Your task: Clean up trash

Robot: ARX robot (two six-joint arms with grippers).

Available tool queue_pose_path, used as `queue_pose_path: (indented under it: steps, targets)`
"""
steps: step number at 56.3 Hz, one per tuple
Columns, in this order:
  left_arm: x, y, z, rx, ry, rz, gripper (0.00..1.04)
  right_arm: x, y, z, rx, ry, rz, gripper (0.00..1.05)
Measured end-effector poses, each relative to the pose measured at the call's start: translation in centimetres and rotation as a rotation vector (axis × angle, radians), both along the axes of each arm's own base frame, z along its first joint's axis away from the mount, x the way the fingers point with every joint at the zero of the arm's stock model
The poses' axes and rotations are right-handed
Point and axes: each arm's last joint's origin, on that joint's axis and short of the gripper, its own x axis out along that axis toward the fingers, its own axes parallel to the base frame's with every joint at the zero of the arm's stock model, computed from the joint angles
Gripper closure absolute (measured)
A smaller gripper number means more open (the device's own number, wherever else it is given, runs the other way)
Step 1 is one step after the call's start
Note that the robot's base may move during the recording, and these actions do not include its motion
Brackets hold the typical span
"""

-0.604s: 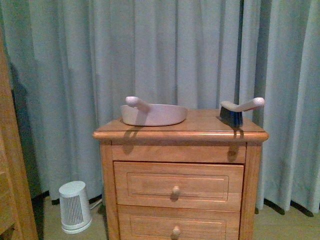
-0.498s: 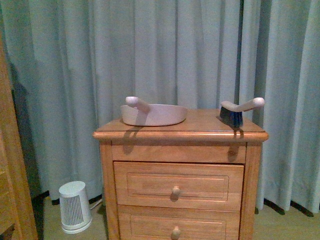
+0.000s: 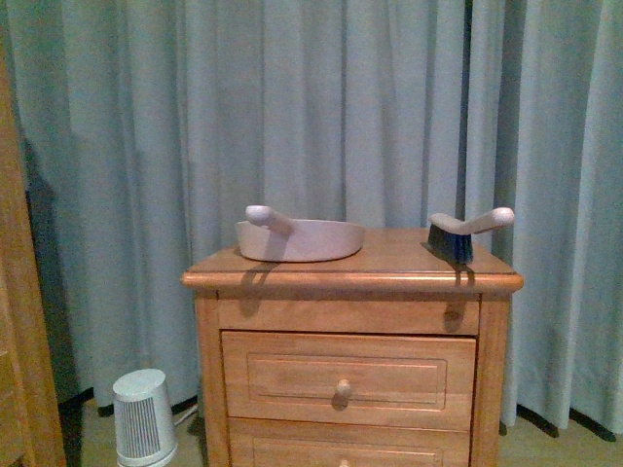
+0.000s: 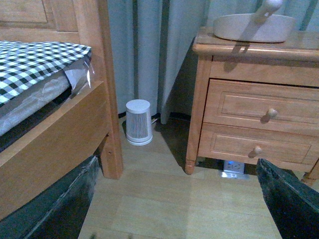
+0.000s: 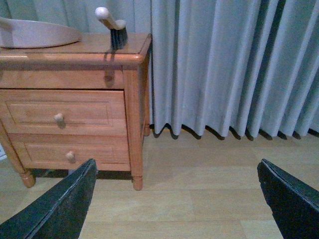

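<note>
No trash shows in any view. A beige dustpan and a hand brush with dark bristles lie on top of the wooden nightstand; the dustpan also shows in the left wrist view and the brush in the right wrist view. My left gripper is open over bare wood floor between the bed and the nightstand. Over the floor to the right of the nightstand, my right gripper is open too. Nothing lies between either pair of fingers. Neither arm appears in the front view.
A small white ribbed appliance stands on the floor by the curtain, left of the nightstand. The wooden bed frame with a checked black-and-white cover is on the left. A white power socket lies under the nightstand.
In the front view the nightstand and everything on it has shifted downward in the picture, so the camera has risen or tilted up slightly. Nothing on the nightstand has moved.
</note>
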Motion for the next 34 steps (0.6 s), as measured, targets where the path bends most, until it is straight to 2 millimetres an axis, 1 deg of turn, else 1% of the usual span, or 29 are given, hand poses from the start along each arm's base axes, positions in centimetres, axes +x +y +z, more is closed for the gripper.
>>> queue_pose_path:
  steps: [34]
  targets:
    - [0.00, 0.00, 0.00, 0.000, 0.000, 0.000, 0.08, 0.00, 0.00, 0.00, 0.000, 0.000, 0.000, 0.07]
